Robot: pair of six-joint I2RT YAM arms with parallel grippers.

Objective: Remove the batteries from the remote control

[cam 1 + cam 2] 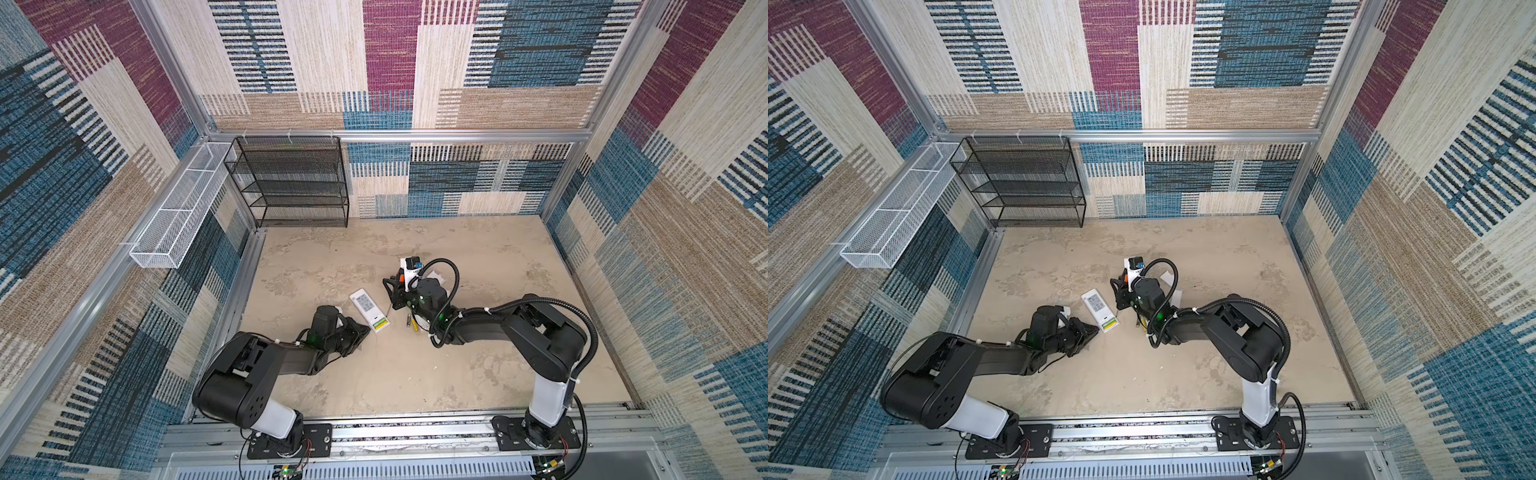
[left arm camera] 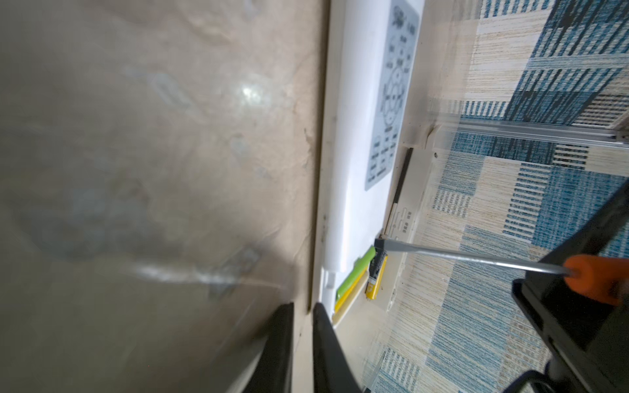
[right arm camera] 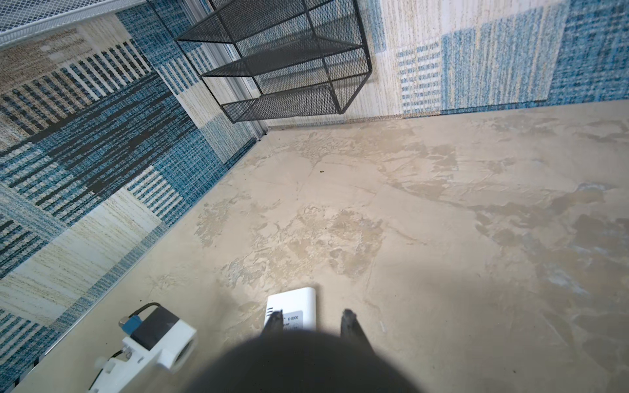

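Observation:
The white remote control (image 1: pixel 365 305) (image 1: pixel 1096 303) (image 2: pixel 357 143) (image 3: pixel 296 304) lies back-up mid-table with its battery bay open at the near end. A yellow-green and a yellow battery (image 2: pixel 352 280) (image 1: pixel 380 323) lie in the bay. Two more batteries (image 1: pixel 411 322) lie loose on the table just right of it; one, yellow and dark (image 2: pixel 376 277), shows past the remote's edge. My right gripper (image 1: pixel 395 291) (image 3: pixel 312 316) is shut on the orange-handled screwdriver (image 2: pixel 476 259), whose tip rests at the bay's edge. My left gripper (image 1: pixel 365 330) (image 2: pixel 303 340) sits low at the remote's near end, fingers slightly apart, holding nothing.
A black mesh rack (image 1: pixel 291 183) (image 3: pixel 289 61) stands at the back left against the wall. A white mesh basket (image 1: pixel 178 208) hangs on the left wall. A white flat piece (image 1: pixel 434 274) lies behind the right gripper. The left arm's camera mount (image 3: pixel 153 340) sits beside the remote.

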